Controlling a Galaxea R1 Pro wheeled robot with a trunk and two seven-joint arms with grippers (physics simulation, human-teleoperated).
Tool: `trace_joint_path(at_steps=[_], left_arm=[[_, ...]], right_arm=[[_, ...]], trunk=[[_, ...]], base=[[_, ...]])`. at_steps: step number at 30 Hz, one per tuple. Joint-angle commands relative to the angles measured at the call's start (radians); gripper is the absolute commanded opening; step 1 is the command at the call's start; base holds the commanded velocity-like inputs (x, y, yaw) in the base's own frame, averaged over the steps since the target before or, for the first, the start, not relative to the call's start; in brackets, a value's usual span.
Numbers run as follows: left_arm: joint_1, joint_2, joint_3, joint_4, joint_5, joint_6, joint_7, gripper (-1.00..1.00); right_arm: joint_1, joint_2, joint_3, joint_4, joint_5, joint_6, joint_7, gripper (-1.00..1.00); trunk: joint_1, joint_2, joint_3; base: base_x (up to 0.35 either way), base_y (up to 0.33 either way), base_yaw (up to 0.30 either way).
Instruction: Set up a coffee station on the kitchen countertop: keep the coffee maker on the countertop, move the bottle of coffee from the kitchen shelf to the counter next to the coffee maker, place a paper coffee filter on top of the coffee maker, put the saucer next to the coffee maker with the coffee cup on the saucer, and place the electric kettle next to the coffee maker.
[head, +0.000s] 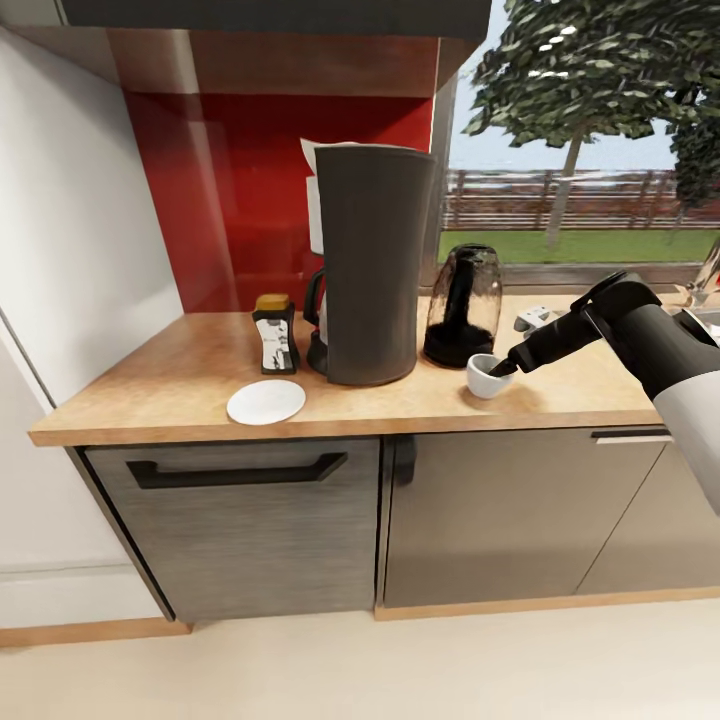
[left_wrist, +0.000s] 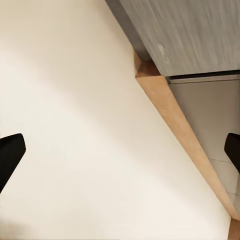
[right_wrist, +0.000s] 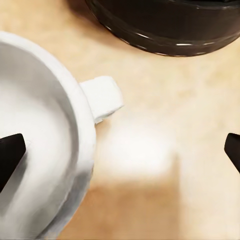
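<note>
The tall grey coffee maker (head: 368, 265) stands on the wooden countertop (head: 150, 385) with a white paper filter (head: 312, 152) showing at its top. To its left is the bottle of coffee (head: 275, 335), and the white saucer (head: 266, 402) lies in front of that. The dark electric kettle (head: 463, 305) (right_wrist: 165, 25) stands to the right of the coffee maker. In front of the kettle sits the white coffee cup (head: 487, 376) (right_wrist: 45, 150), upright on the counter. My right gripper (head: 505, 367) (right_wrist: 120, 152) is open, straddling the cup's wall beside its handle (right_wrist: 102, 97). My left gripper (left_wrist: 120, 152) is open over the floor.
A window with a sill runs behind the counter's right half. A small grey-white object (head: 535, 318) lies behind my right arm, and a faucet (head: 706, 275) stands at the far right. Grey cabinet fronts (head: 240, 520) (left_wrist: 180, 35) sit below; a white wall is at left.
</note>
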Motion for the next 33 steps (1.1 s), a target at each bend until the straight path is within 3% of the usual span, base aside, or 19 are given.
trace_joint_path(at_steps=[1, 12, 13, 33], left_arm=[[-0.001, 0.000, 0.000, 0.001, -0.002, -0.006, -0.002, 1.00], [-0.001, 0.000, 0.000, 0.001, -0.002, -0.006, -0.002, 1.00], [-0.001, 0.000, 0.000, 0.001, -0.002, -0.006, -0.002, 1.00], [-0.001, 0.000, 0.000, 0.001, -0.002, -0.006, -0.002, 1.00]], right_arm=[[-0.001, -0.001, 0.002, -0.002, 0.011, 0.003, 0.010, 1.00], [-0.001, -0.001, 0.002, -0.002, 0.011, 0.003, 0.010, 1.00], [-0.001, -0.001, 0.002, -0.002, 0.010, 0.003, 0.010, -1.00], [-0.001, -0.001, 0.002, -0.004, 0.010, 0.003, 0.010, -1.00]], trunk=[[0.000, -0.001, -0.001], [0.000, -0.001, -0.001], [0.000, -0.001, -0.001], [0.000, -0.001, -0.001]], base=[[0.000, 0.000, 0.000], [0.000, 0.000, 0.000], [0.000, 0.000, 0.000], [0.000, 0.000, 0.000]])
